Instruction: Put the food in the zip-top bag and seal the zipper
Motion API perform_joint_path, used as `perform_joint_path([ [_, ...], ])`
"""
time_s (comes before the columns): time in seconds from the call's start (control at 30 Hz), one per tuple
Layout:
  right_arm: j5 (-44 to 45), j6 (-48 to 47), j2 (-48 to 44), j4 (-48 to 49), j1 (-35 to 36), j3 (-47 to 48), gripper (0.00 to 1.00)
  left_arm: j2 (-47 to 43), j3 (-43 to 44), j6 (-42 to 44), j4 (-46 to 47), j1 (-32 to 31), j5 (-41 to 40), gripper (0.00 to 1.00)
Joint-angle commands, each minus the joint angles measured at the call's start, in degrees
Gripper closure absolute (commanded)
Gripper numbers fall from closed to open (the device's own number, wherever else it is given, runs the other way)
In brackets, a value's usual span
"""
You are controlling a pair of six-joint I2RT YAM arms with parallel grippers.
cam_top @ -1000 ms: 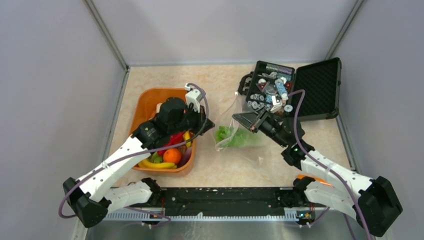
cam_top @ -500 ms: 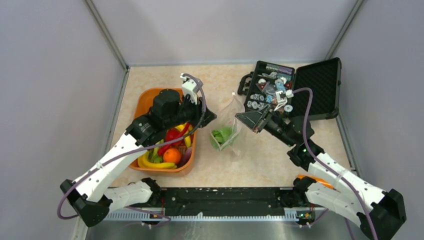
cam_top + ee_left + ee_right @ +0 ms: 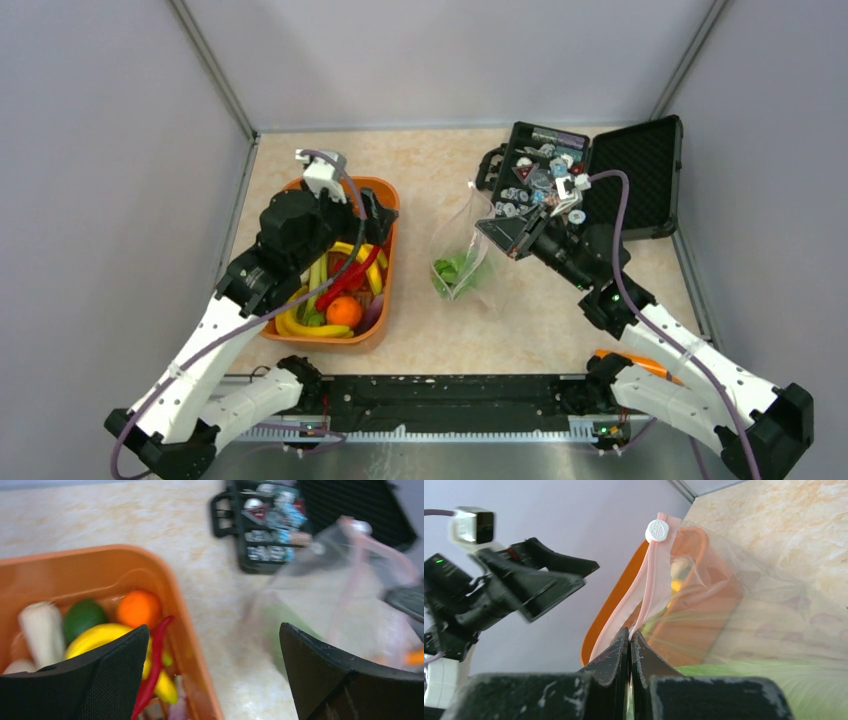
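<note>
The clear zip-top bag (image 3: 462,255) hangs mouth-up at mid table with green food (image 3: 448,270) inside. My right gripper (image 3: 497,236) is shut on the pink zipper (image 3: 649,580) strip at the bag's mouth, below its white slider (image 3: 657,530). My left gripper (image 3: 214,627) is open and empty, hovering over the right rim of the orange tub (image 3: 385,190). In the tub lie a red chilli (image 3: 155,665), an orange (image 3: 137,607), yellow bananas (image 3: 310,328), a green piece (image 3: 82,617) and a pale piece (image 3: 42,630).
An open black hard case (image 3: 640,175) with small chips and packets sits at the back right, just behind the bag. Grey walls close in the table on three sides. An orange object (image 3: 612,354) lies by the right arm's base.
My left gripper has drawn back from the bag to the left over the tub and has opened. The right gripper has kept its hold, and the bag now hangs more upright.
</note>
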Motion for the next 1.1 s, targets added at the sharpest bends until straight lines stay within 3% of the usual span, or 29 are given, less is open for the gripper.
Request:
perform_joint_path([
  [0.0,0.92,-1.19,-0.98,1.27,-0.42,2.95,1.0,-0.5,-5.16,-3.2,0.65,9.9,-2.42,0.01],
  [0.1,0.13,-0.92,-0.46,1.31,-0.43,2.39,1.0,-0.83,-8.96,-5.47,2.66,14.54,-1.93,0.01],
  [0.47,-0.92,0.06,0.68,2.03,-0.43,1.41,1.0,0.11,-15.15,-10.76,4.34,21.79,-3.37,0.01],
  [0.77,-0.59,0.41,0.83,2.06,-0.43,1.11,1.0,0.35,-20.03,-13.55,8.2,30.25,5.85,0.01],
  [0.97,-0.16,0.44,0.99,1.88,-0.43,1.11,1.0,-0.92,-20.35,-11.9,6.76,30.61,10.69,0.02],
  [1.07,0.12,0.58,1.24,1.87,-0.43,1.11,1.0,-1.33,-20.13,-9.03,6.45,30.57,17.62,0.05],
])
